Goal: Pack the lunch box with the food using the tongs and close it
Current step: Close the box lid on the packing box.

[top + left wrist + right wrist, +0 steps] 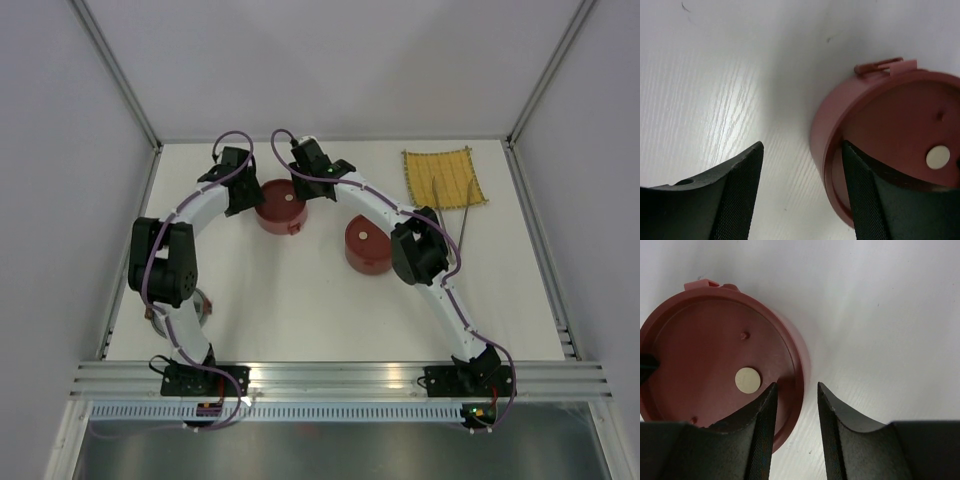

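Two dark-red lidded lunch box bowls stand on the table, one at the back (281, 206) and one nearer the middle (367, 245). Both grippers are at the back bowl. My left gripper (802, 145) is open on its left side, one finger over the red lid (900, 120) and the other over bare table. My right gripper (797, 385) is open on its right side and straddles the rim, its left finger over the lid (715, 350) beside the pale knob (748, 379). The silver tongs (464, 225) lie partly on the yellow mat. No food shows.
A yellow woven mat (444, 177) lies at the back right. A small shiny thing (203, 305) sits partly hidden behind the left arm near the table's left edge. Grey walls enclose the table (300, 310) on three sides.
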{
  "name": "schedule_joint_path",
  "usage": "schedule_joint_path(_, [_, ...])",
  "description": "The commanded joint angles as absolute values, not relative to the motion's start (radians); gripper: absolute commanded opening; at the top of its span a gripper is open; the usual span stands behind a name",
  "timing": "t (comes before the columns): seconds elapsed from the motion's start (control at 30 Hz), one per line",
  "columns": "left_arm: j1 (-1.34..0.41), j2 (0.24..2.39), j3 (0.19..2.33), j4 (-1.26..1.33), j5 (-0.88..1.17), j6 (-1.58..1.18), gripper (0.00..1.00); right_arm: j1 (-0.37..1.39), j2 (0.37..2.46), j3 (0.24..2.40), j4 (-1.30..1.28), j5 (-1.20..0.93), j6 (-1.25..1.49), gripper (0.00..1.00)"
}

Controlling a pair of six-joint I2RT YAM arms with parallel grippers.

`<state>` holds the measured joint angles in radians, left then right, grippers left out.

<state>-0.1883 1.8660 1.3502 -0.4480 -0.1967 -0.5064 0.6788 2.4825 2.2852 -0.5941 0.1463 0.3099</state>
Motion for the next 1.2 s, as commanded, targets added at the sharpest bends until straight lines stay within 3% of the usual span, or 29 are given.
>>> schedule_joint_path(0.0, [-0.184, 1.956, 1.394, -0.511, -0.299, -0.465, 0.69, 0.663, 2.457, 2.258, -0.614, 0.137, 0.298, 0.43])
schedule_joint_path(0.2, [-0.184, 2.051, 1.433, -0.571, -0.301, -0.489, 0.67, 0.654, 2.457, 2.252, -0.623, 0.137, 0.282, 0.42])
schedule_joint_path(0.3, [-0.19, 2.042, 1.414, -0.569, -0.279, -0.486, 0.64, 0.649, 2.46, 2.247, -0.621, 0.132, 0.282, 0.34])
schedule_joint_path(0.53, [-0.268, 2.071, 1.42, -0.558, -0.288, -0.408, 0.42, 0.65, 2.461, 2.183, -0.603, 0.072, 0.299, 0.15])
schedule_joint_path(0.67, [-0.319, 2.097, 1.425, -0.56, -0.288, -0.399, 0.39, 0.653, 2.413, 2.05, -0.569, 0.055, 0.296, 0.06])
schedule_joint_path(1.17, [-0.391, 1.824, 1.129, -0.563, -0.186, -0.471, 0.36, 0.683, 2.109, 1.559, -0.417, 0.046, 0.325, 0.02])
